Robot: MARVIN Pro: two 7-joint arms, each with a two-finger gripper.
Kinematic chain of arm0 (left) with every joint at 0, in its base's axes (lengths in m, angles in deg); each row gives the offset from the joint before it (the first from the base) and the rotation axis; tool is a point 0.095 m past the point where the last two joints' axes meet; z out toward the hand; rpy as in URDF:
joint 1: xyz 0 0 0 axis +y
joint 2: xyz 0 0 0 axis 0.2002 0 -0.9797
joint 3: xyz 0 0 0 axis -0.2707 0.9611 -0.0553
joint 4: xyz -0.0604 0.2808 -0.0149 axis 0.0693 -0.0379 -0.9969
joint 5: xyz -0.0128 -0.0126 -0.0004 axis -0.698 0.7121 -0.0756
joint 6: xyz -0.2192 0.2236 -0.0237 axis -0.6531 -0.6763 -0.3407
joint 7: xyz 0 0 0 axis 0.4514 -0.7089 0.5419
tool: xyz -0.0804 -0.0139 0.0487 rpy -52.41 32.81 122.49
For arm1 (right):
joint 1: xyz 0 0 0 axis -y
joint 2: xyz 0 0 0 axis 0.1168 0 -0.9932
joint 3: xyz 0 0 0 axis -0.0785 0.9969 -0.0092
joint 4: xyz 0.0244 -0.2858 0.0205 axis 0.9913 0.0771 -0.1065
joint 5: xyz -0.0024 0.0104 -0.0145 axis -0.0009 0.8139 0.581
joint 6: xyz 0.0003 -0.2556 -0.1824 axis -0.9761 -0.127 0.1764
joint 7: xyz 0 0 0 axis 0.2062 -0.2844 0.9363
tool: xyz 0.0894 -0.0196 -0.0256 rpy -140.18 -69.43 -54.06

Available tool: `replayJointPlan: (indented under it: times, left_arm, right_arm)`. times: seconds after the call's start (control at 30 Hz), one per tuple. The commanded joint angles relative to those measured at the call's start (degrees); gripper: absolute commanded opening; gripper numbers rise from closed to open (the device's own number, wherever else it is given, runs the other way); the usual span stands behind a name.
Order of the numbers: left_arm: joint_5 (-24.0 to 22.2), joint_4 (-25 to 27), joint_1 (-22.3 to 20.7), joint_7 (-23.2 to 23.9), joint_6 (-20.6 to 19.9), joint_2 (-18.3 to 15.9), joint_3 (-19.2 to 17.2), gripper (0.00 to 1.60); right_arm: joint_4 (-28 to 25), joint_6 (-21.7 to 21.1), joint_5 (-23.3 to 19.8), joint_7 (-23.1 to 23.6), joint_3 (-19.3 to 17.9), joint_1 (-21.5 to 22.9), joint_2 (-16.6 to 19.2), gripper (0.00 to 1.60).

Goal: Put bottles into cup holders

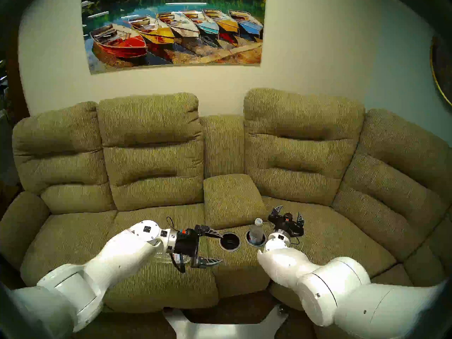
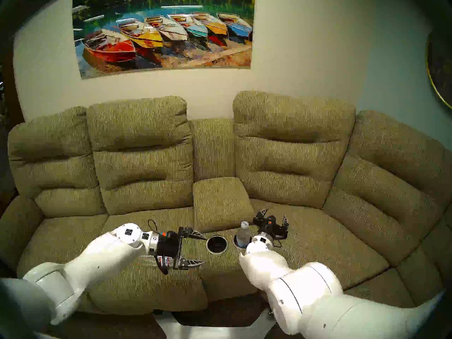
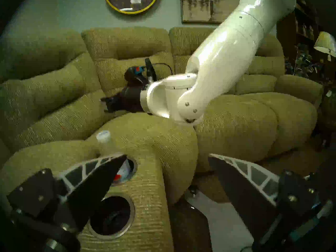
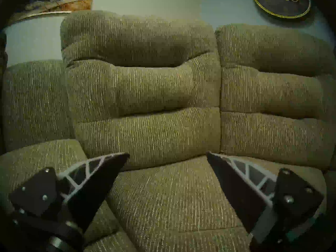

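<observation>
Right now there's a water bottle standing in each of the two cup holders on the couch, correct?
Not quite. Only the right cup holder holds a bottle; the left cup holder is empty, as the head view shows.

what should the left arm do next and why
Probably lower the open left gripper onto the second bottle lying on the seat beneath it. One bottle already stands in the right cup holder; the left cup holder is empty.
</observation>
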Motion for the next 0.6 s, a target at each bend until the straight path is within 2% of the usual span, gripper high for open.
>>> replayJointPlan:
  times: [0.0,0.07,0.1,0.2,0.3,0.33,0.37,0.43,0.53,0.57]
  left_arm:
    - [1.73,3.01,-1.60,1.36,-7.57,-2.40,1.63,1.60]
    - [2.07,3.35,-1.79,1.55,-7.51,-2.63,1.98,1.60]
    - [2.69,4.24,-2.08,1.91,-10.19,-3.04,2.48,1.60]
    - [3.51,5.69,-2.51,2.41,-13.49,-3.71,3.28,1.60]
    - [6.18,4.86,-4.04,1.17,-17.07,-4.84,4.27,1.60]
    - [6.18,4.86,-4.04,1.17,-17.07,-4.84,4.27,1.60]
    - [7.11,4.48,-4.60,0.54,-17.57,-5.70,4.33,1.60]
    - [9.38,4.25,-6.11,-0.23,-21.52,-7.91,4.43,1.60]
    - [10.77,4.01,-6.73,-0.84,-23.46,-9.15,4.62,1.60]
    - [12.80,3.92,-7.09,-2.45,-25.67,-9.89,5.04,1.60]
  right_arm:
    - [-0.53,3.19,0.84,-0.36,0.63,-1.11,0.52,1.60]
    - [-0.59,3.55,1.00,-0.48,0.71,-1.24,0.56,1.60]
    - [-0.70,4.12,1.25,-0.67,0.83,-1.44,0.63,1.60]
    - [-0.85,5.02,1.67,-0.97,1.03,-1.72,0.72,1.60]
    - [-0.88,5.33,1.95,-1.18,1.10,-1.84,0.76,1.60]
    - [-0.88,5.33,1.95,-1.18,1.10,-1.84,0.76,1.60]
    - [-0.87,5.36,2.00,-1.23,1.10,-1.86,0.76,1.60]
    - [-0.90,5.77,2.30,-1.48,1.20,-1.99,0.80,1.60]
    - [-0.92,6.13,2.51,-1.64,1.29,-2.05,0.83,1.60]
    - [-0.92,6.44,2.70,-1.81,1.36,-2.08,0.84,1.60]
